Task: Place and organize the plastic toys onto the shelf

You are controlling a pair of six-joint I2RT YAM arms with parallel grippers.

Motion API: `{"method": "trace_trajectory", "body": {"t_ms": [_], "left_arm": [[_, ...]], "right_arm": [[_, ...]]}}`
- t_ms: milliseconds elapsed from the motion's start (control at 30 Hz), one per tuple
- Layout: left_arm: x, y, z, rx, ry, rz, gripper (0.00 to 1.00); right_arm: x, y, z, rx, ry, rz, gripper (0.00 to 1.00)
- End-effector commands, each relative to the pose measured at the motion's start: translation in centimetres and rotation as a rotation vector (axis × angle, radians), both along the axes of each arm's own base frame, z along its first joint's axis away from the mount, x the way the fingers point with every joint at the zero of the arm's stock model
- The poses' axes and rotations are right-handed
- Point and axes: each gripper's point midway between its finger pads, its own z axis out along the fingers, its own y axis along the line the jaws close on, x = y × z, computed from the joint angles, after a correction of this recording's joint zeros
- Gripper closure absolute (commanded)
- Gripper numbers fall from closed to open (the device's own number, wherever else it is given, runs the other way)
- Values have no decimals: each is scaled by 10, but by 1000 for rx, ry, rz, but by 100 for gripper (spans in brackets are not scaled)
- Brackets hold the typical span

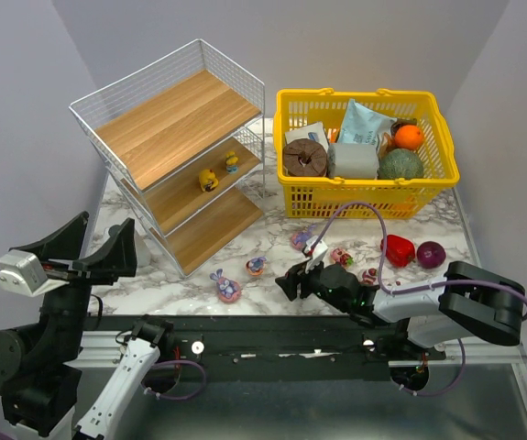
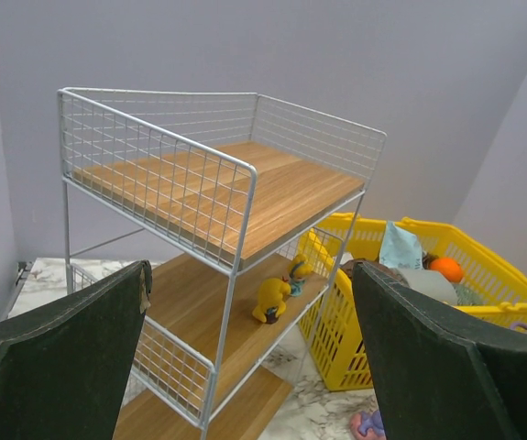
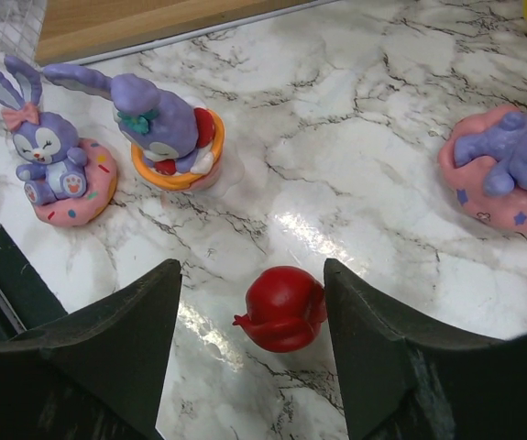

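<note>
Bright, even light from above in all views, soft faint shadows on the marble worktop (image 1: 272,243), a white glare patch on it in the right wrist view, highlights on the glossy small red toy (image 3: 281,307), right gripper (image 3: 252,268) fingers (image 3: 107,357) dark and low in detail at the frame's bottom, focus sharp throughout, no motion blur

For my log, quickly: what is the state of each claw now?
Left claw: open, holding nothing.
Right claw: open around the small red toy, not gripping it.

We see a glossy red toy (image 3: 284,308), a purple bunny toy (image 3: 48,151) with a pink, sprinkle-dotted base, and a marble table (image 3: 364,137) that is white with grey veins. The shelf (image 1: 167,119) is white wire with light brown wooden boards. The duck toy (image 1: 208,180) and the basket (image 1: 364,194) are both yellow.
</note>
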Motion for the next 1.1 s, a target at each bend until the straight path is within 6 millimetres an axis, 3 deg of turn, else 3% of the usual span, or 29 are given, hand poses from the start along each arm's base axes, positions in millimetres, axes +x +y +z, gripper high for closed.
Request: {"method": "trace_trajectory", "body": {"t_ms": [0, 333, 533, 667, 833, 900, 1033, 1067], "left_arm": [[-11, 6, 7, -17, -23, 9, 1], [-11, 5, 6, -9, -12, 6, 1], [-8, 5, 5, -4, -8, 10, 1], [-6, 4, 3, 0, -3, 9, 1], [-2, 5, -4, 0, 12, 19, 1], [-1, 6, -6, -3, 19, 27, 1], [-3, 15, -9, -12, 35, 69, 1], [-3, 17, -9, -16, 38, 82, 1]], "right_arm": [[0, -3, -2, 23, -11, -22, 30], [1, -7, -16, 11, 12, -45, 29], [7, -9, -20, 11, 10, -90, 40], [13, -12, -21, 9, 6, -130, 58], [17, -3, -12, -10, -4, -122, 75], [18, 4, 1, 0, 0, -113, 85], [15, 12, 21, -41, 50, -109, 89], [16, 22, 40, -16, 43, -106, 89]]}}
